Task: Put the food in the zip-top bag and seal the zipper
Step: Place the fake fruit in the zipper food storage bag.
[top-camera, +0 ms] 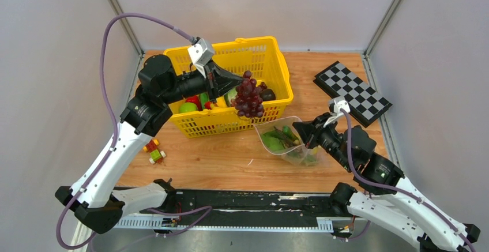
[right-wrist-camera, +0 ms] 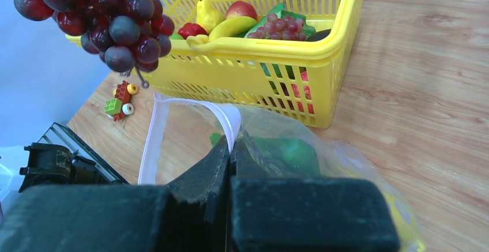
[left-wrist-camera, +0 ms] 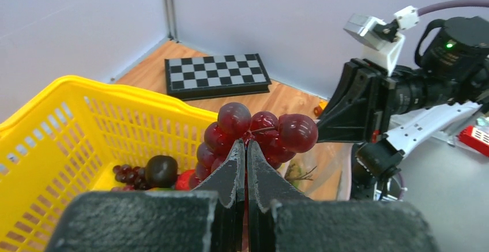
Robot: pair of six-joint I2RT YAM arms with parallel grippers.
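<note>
- Grape bunch (top-camera: 249, 95): I hold it in my left gripper (top-camera: 236, 82), whose fingers are clamped tight on the top of the stem. It is lifted clear of the other fruit and hangs with its long axis pointing down.
- Yellow basket (top-camera: 228, 47): the bunch hangs across the near rim at its right half. Below it lie a pear, an apple, a banana, a smaller bunch of grapes and some greens, none of them bagged yet.
- Zip-top bag (top-camera: 286, 148): it lies on the wood just off the basket's near right corner, so it is to the right of the grapes, lower, and closer to my bases. Green food (top-camera: 275, 140) is already inside.
- Zipper (right-wrist-camera: 148, 142): in the right wrist view the pale strip curves round an open mouth that faces the basket, with the grapes up and to the left of it.
- Right gripper (top-camera: 296, 130): it is pinched shut on the bag's rim at the zipper edge and props the mouth open. This arm is the nearer one to the bag and serves as the holder.
- My judgement is that the left arm must carry the bunch right and towards me, then lower it tip first through the mouth.
- Checkerboard (top-camera: 352, 93): it lies flat at the far right and plays no part.
</note>
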